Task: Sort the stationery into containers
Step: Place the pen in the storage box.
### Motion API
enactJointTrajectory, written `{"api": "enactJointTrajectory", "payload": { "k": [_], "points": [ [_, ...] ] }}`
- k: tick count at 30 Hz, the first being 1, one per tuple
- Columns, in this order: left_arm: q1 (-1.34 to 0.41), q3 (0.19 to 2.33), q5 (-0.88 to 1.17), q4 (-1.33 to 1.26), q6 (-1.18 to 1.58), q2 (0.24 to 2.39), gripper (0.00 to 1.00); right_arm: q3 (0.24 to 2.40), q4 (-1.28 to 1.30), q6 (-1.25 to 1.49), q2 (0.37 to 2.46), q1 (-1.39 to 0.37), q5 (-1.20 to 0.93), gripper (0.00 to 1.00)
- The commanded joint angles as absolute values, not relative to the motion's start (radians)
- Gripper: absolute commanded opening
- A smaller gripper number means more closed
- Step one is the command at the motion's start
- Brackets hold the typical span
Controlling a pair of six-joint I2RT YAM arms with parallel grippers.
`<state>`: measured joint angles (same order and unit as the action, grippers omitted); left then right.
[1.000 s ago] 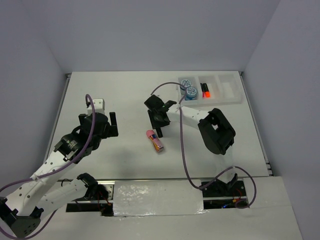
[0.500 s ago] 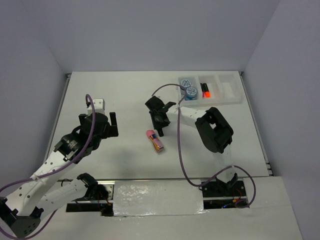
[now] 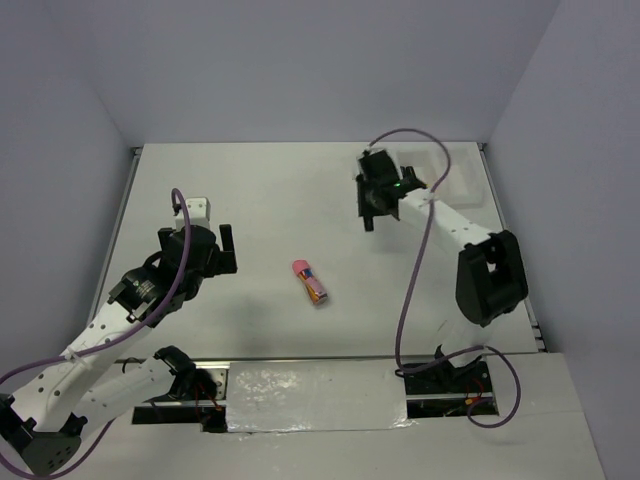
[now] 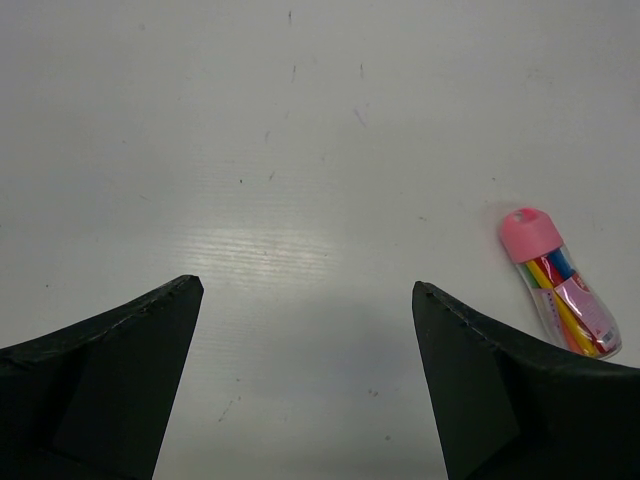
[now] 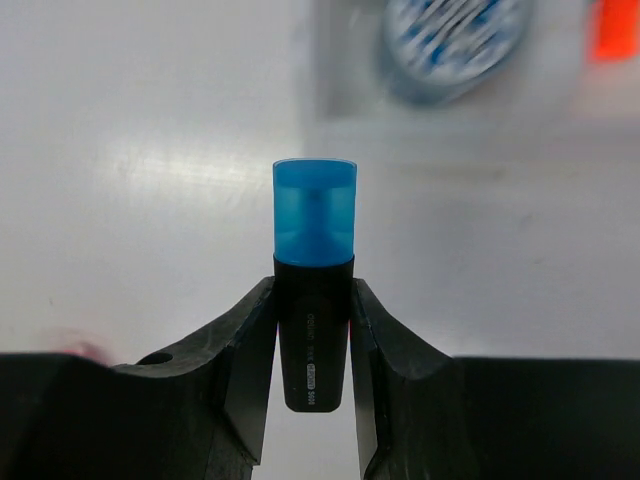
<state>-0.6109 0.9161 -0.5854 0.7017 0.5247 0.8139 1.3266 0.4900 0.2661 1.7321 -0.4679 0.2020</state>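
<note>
Blue-capped highlighter (image 5: 314, 215) sits clamped in our right gripper (image 5: 312, 295), which has swung across the worktop (image 3: 250, 190) to the tray (image 3: 465, 165) (drop-off next, we reckon). Left gripper (image 4: 305, 283) gapes wide, empty, w/ the pink-capped tube of coloured sticks (image 4: 560, 295) lying nearby, unsorted.

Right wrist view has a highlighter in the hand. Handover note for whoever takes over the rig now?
Right hand: shut on the blue-capped highlighter, at the left end of the tray.
Left hand: open, empty.
Done: one roll and an orange item show in the tray, both blurred; the arm hides the rest.
Left: release the highlighter into the tray, then bin the pink-capped tube, which lies mid-table.
</note>
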Motion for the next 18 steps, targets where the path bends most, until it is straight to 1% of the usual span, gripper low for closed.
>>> {"api": "enactJointTrajectory", "payload": {
  "k": [1, 4, 6, 7, 11, 14, 18],
  "points": [
    [-0.606, 0.913, -0.577, 0.666, 0.509, 0.807, 0.99, 1.440, 0.532, 0.184, 1.658, -0.337, 0.222, 0.09],
    [-0.607, 0.913, -0.572, 0.663, 0.506, 0.801, 0.99, 1.577, 0.566, 0.160, 1.738, -0.221, 0.212, 0.12],
    [-0.606, 0.913, -0.568, 0.660, 0.505, 0.798, 0.99, 1.733, 0.607, 0.156, 1.820, -0.175, 0.221, 0.12],
    [-0.607, 0.911, -0.568, 0.660, 0.503, 0.795, 0.99, 1.861, 0.665, 0.161, 1.917, -0.145, 0.236, 0.12],
    [-0.607, 0.910, -0.552, 0.653, 0.499, 0.792, 0.99, 2.083, 0.730, 0.161, 2.084, -0.100, 0.275, 0.13],
    [-0.606, 0.908, -0.539, 0.649, 0.494, 0.796, 0.99, 2.166, 0.747, 0.187, 2.167, -0.086, 0.279, 0.16],
    [-0.607, 0.908, -0.534, 0.647, 0.491, 0.798, 0.99, 2.168, 0.729, 0.196, 2.206, -0.071, 0.252, 0.18]
  ]
}}
